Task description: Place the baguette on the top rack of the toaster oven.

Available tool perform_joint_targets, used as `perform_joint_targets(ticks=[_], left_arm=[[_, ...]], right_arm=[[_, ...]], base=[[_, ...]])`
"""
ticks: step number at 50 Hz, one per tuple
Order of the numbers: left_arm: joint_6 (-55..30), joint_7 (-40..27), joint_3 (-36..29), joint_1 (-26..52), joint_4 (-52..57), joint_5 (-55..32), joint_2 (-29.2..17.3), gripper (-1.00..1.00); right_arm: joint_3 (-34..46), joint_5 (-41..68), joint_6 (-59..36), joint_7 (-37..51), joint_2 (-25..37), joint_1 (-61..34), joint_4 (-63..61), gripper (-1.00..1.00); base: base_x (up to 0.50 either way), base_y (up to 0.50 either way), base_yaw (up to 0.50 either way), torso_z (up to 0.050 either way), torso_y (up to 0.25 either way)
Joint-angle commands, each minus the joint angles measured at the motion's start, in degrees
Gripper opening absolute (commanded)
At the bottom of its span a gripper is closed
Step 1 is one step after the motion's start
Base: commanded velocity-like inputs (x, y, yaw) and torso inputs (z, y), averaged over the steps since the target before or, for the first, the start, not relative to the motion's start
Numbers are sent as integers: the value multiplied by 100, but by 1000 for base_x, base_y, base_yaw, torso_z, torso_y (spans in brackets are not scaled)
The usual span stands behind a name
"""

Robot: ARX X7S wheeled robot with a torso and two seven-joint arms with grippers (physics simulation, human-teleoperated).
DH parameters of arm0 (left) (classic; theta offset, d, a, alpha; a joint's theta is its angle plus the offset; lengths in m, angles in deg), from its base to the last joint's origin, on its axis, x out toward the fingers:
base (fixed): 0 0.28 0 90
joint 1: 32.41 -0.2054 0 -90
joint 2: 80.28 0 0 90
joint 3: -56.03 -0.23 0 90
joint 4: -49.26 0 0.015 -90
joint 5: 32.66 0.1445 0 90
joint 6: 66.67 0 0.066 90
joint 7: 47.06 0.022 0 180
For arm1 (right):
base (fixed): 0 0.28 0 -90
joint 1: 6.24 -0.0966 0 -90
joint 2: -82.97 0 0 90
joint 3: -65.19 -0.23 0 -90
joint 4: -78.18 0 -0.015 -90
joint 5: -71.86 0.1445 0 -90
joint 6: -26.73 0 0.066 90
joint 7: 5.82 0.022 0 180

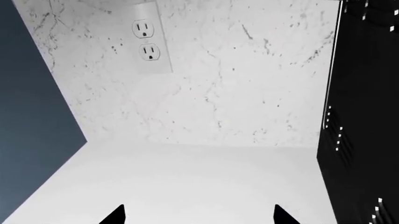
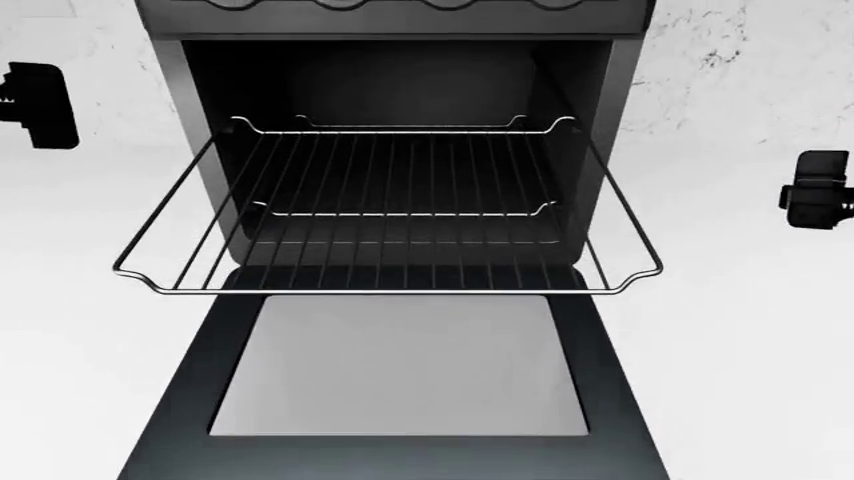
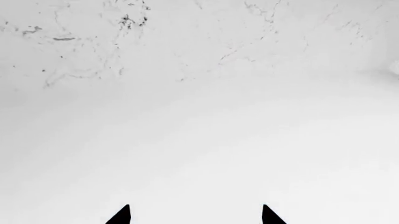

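Straight ahead in the head view stands the tall black toaster oven [image 2: 400, 60], its grey-windowed door [image 2: 400, 370] dropped flat open toward the camera. Its chrome wire top rack [image 2: 400, 215] of thin parallel bars is pulled well out over the door and carries nothing; a similar lower wire rack [image 2: 400, 212] sits deeper in the dark cavity. On either side of the oven, well apart from the rack, hang the black left claw [image 1: 198, 215] and the black right claw [image 3: 195, 215]. Each wrist view shows two pointed fingertips [image 1: 115, 215] spread wide, with only the plain white desk [image 3: 199, 154] between them. Beyond the left claw, a white wall outlet [image 1: 148, 39] sits on the marbled wall [image 1: 237, 84]. The baguette appears in no view.
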Motion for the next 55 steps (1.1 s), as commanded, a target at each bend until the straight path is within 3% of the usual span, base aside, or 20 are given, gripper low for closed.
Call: perform_joint_targets(ticks=[1, 8, 14, 22, 33, 44, 55], left_arm=[[399, 231, 38, -144, -121, 61, -81, 100], [327, 201, 77, -100, -50, -5, -103, 100], [353, 177, 86, -188, 0, -35, -84, 100], [400, 114, 193, -342, -1, -86, -97, 100], [320, -86, 517, -636, 195, -309, -173, 100], [138, -223, 603, -683, 307, -420, -273, 100], [64, -351, 808, -782, 358, -557, -342, 100]], right_arm=[[-38, 3394, 203, 2444, 983, 23, 979, 100], [52, 4362, 294, 2948, 1551, 447, 1093, 100], [-167, 4729, 493, 2837, 1797, 973, 1065, 100], [-501, 3365, 710, 1725, 1835, 1431, 836, 100], [150, 1529, 1258, 257, 1931, 1187, 659, 100], [69, 1080, 2026, -103, 1776, 2102, 986, 100], [-718, 1176, 2728, -474, 2038, 3533, 973, 100]], base=[[0, 0, 0, 0, 0], [0, 0, 0, 0, 0], [0, 0, 0, 0, 0], [0, 0, 0, 0, 0], [0, 0, 0, 0, 0], [0, 0, 0, 0, 0], [0, 0, 0, 0, 0]])
